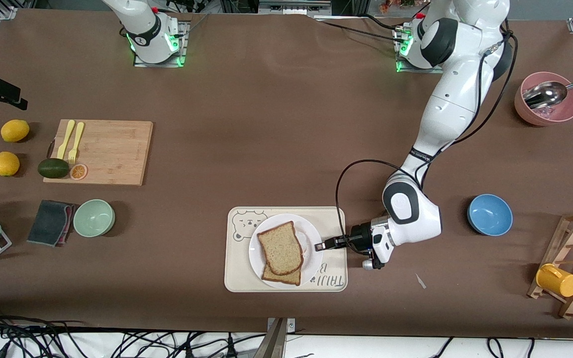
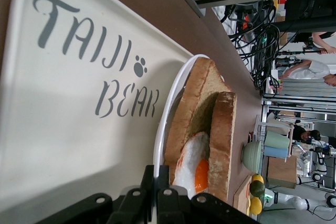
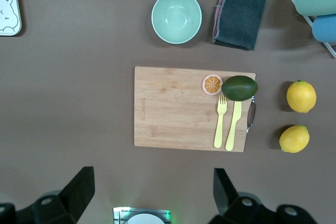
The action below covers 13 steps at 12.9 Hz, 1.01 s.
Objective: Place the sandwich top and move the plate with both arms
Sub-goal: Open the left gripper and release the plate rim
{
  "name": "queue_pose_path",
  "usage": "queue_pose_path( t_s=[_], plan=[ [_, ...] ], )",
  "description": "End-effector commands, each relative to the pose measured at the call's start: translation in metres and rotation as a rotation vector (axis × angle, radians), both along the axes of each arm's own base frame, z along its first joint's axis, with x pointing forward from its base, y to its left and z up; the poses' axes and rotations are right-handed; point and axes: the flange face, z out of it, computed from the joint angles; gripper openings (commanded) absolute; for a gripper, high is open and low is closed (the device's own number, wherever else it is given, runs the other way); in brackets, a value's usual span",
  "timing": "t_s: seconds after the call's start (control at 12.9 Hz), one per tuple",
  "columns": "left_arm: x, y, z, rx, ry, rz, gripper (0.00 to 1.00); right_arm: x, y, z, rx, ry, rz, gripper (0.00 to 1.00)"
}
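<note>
On desk [image 1: 286, 124], tray [image 1: 331, 219] carries plate [image 1: 311, 233], sandwich top [image 1: 280, 247] stacked on it. Left gripper [image 1: 320, 245] pinches plate rim at 3 o'clock. Right gripper [image 3: 152, 192] spread, waiting beside board [image 3: 173, 108]. Risk: one-sided pull tips plate, bread slides.

Brown table [image 1: 276, 124] is filling pretty much the whole shot, light glaring off it softly near the middle. Black cables [image 1: 28, 338] are lying tangled along the white floor strip at its near edge, and metal framing [image 1: 291, 6] is running past the top.
</note>
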Motion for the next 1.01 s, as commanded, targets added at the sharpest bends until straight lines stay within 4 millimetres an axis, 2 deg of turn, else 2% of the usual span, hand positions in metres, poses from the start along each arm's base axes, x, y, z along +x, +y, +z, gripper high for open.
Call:
queue_pose_path(
  t_s=[0.0,0.08,0.23,0.31,0.39,0.54,0.78,0.85,0.93],
  plan=[
    [0.006,-0.005,0.001,-0.033,0.003,0.029,0.25,-0.005,0.002,0.008,-0.009,-0.001,0.011,1.0],
    [0.006,-0.005,0.0,-0.057,0.015,0.047,0.49,-0.005,0.002,0.008,-0.009,-0.001,0.011,1.0],
    [0.007,-0.001,0.002,-0.07,0.023,0.055,0.72,-0.005,0.002,0.008,-0.009,-0.001,0.011,1.0],
    [0.009,0.004,0.006,-0.072,0.025,0.062,0.89,-0.005,0.002,0.008,-0.009,-0.001,0.012,1.0],
    [0.011,0.006,0.012,-0.067,0.019,0.062,0.99,-0.005,0.002,0.008,-0.009,-0.001,0.012,1.0],
    [0.018,0.021,0.028,-0.069,0.003,0.06,0.99,-0.005,0.003,0.008,-0.009,-0.001,0.014,1.0],
    [0.016,0.028,0.064,-0.01,0.009,0.006,0.99,-0.005,0.003,0.008,-0.009,-0.001,0.014,1.0],
    [0.016,0.031,0.082,0.014,0.028,0.009,0.99,-0.005,0.003,0.008,-0.009,-0.001,0.014,1.0],
    [0.018,0.043,0.105,0.047,0.023,-0.001,0.99,-0.005,0.003,0.008,-0.009,-0.001,0.014,1.0]
  ],
)
